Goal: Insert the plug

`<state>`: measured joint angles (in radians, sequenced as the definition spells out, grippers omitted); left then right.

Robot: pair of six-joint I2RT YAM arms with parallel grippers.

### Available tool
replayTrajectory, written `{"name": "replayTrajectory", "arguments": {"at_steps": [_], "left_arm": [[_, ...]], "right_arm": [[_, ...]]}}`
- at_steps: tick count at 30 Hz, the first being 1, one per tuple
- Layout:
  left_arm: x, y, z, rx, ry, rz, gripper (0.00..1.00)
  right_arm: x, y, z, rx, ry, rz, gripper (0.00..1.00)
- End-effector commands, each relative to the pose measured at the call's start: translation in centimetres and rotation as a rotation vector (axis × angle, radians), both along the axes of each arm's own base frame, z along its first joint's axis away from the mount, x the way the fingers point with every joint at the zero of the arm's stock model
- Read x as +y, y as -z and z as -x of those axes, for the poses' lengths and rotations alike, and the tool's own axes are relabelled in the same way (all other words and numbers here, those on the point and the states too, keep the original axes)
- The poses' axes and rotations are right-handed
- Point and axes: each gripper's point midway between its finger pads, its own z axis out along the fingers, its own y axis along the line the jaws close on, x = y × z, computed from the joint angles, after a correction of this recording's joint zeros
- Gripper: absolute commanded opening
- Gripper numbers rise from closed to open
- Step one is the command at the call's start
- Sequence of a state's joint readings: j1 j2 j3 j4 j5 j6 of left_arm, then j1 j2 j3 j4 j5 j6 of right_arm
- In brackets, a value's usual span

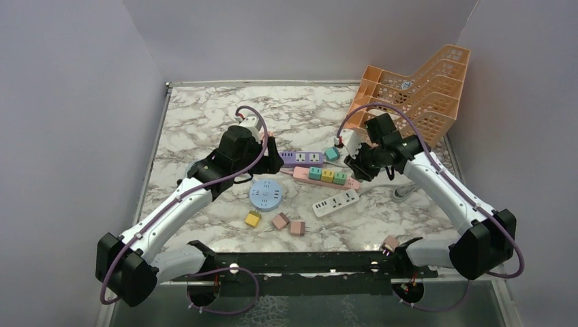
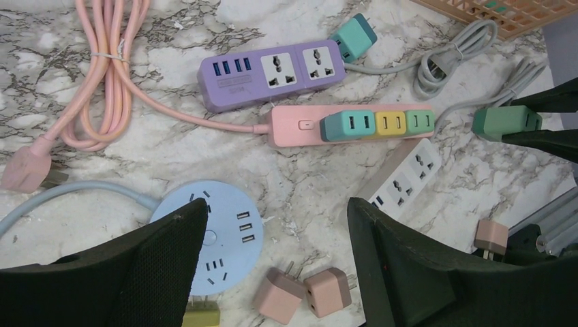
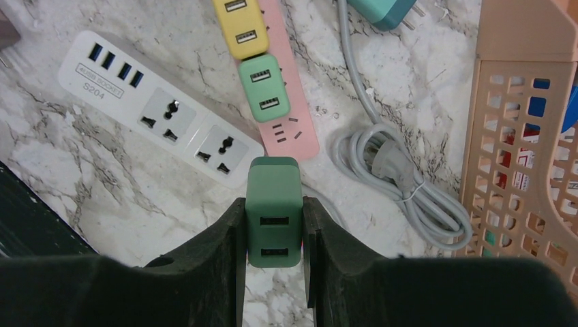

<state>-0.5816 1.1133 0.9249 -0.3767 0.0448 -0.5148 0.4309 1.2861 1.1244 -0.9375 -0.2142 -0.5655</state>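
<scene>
Green plug (image 3: pixel 272 180) clamped in right claw (image 3: pixel 274 212), just off pink strip (image 3: pixel 294 135) free end; left claw (image 2: pixel 276 208) wide.

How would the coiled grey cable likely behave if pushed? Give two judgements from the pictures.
The grey cable probably flops and slides rather than rolls: it lies in loose loops on the smooth marble table. Its tie likely keeps the bundle together, shifting as one clump.

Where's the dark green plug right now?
In the right wrist view, the dark green plug is pinched in the right claw, near the free end of the pink power strip.
</scene>
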Motion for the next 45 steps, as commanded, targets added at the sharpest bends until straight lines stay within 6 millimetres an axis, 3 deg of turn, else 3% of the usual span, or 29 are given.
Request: {"name": "replayTrajectory", "arguments": {"at_steps": [1,12,18,24,34,45], "left_arm": [[0.8,0.4,-0.5,-0.001,-0.044,-0.012,0.77],[0.7,0.3,-0.8,0.002,-0.046,-0.019,0.77],[0.7,0.2,-1.0,0.0,-0.045,-0.027,0.77],[0.4,0.1,-1.3,0.004,-0.047,-0.019,0.77],[0.2,0.4,-1.6,0.009,-0.046,-0.024,0.77],[0.3,0.3,-2.0,-0.003,-0.048,-0.036,0.77]], "right_arm": [[-0.9,1.3,-0.6,-0.006,-0.032,0.082,0.01],[0.7,5.0,-1.9,0.117,-0.13,0.072,0.01],[0.3,5.6,-3.2,0.058,-0.153,0.111,0.01],[1.9,5.7,-2.9,0.071,-0.212,0.02,0.01],[1.1,8.3,-2.0,0.114,-0.234,0.054,0.01],[-0.4,11.3,-2.8,0.112,-0.244,0.15,0.01]]}}
